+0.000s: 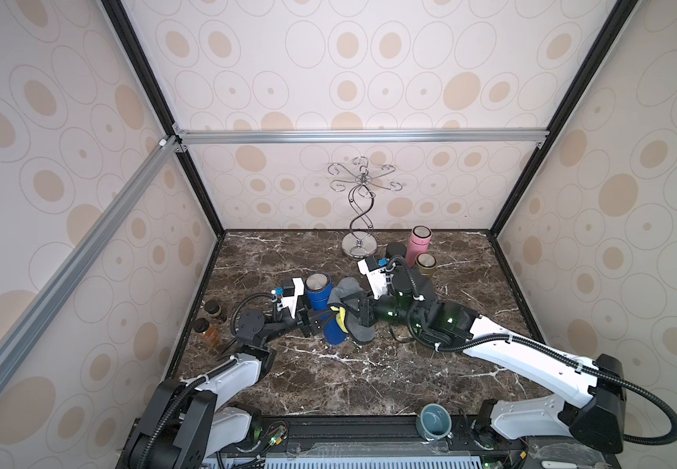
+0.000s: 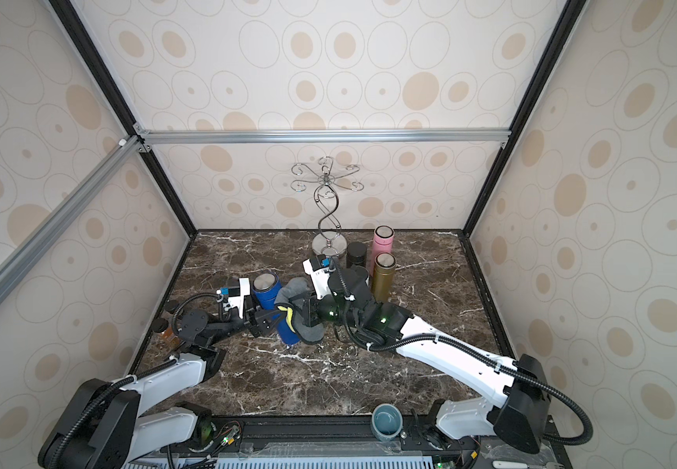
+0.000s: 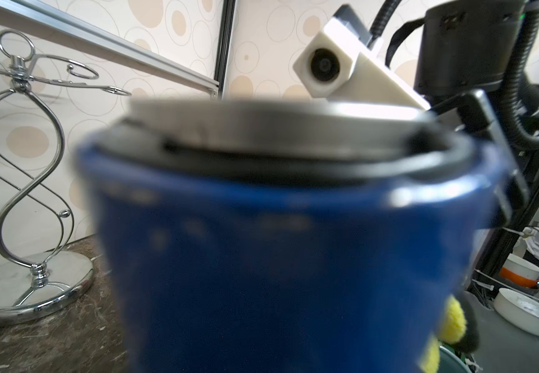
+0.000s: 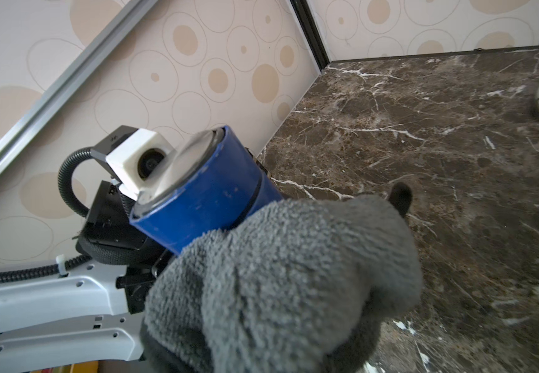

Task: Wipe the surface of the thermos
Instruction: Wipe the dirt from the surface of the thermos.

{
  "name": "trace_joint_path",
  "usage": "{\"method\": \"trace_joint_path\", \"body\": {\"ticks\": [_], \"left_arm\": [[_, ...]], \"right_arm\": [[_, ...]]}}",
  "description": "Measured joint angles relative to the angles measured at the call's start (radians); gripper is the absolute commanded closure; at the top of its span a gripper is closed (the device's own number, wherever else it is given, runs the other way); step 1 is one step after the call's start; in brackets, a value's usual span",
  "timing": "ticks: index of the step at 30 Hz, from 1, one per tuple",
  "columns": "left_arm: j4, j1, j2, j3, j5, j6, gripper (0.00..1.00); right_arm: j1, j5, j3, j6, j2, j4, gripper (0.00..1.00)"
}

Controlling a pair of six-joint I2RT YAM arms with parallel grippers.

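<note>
The left claw (image 1: pixel 317 321) pinches the blue thermos (image 1: pixel 319 298) mid-body, tilted near the centre of the marble surface (image 1: pixel 369 377), lid toward 11 o'clock. The right claw (image 1: pixel 359 312) is clamped on a grey cloth (image 1: pixel 348 287) pressed against the thermos's 3 o'clock side.

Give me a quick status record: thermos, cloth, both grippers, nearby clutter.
target: blue thermos, tilted, lid end up
cloth: grey cloth, lying against the thermos side
left gripper: shut on blue thermos
right gripper: shut on grey cloth
nearby: pink thermos, gold thermos and metal stand, all behind the arms
</note>
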Motion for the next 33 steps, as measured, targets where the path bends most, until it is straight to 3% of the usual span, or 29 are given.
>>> {"method": "trace_joint_path", "body": {"ticks": [6,14,27,33], "left_arm": [[-0.092,-0.022,-0.025,-0.003,-0.103,0.121,1.00],[-0.100,-0.050,-0.013,-0.035,-0.221,0.188,1.00],[-0.123,-0.087,0.001,-0.035,-0.271,0.237,1.00],[-0.173,-0.089,-0.018,-0.036,-0.279,0.244,1.00]], "right_arm": [[0.008,0.077,0.080,-0.071,-0.033,-0.116,1.00],[0.010,0.105,0.320,-0.158,0.064,-0.076,1.00],[0.003,0.041,0.528,-0.175,0.372,-0.100,1.00],[0.002,0.140,0.537,-0.192,0.383,-0.140,1.00]]}}
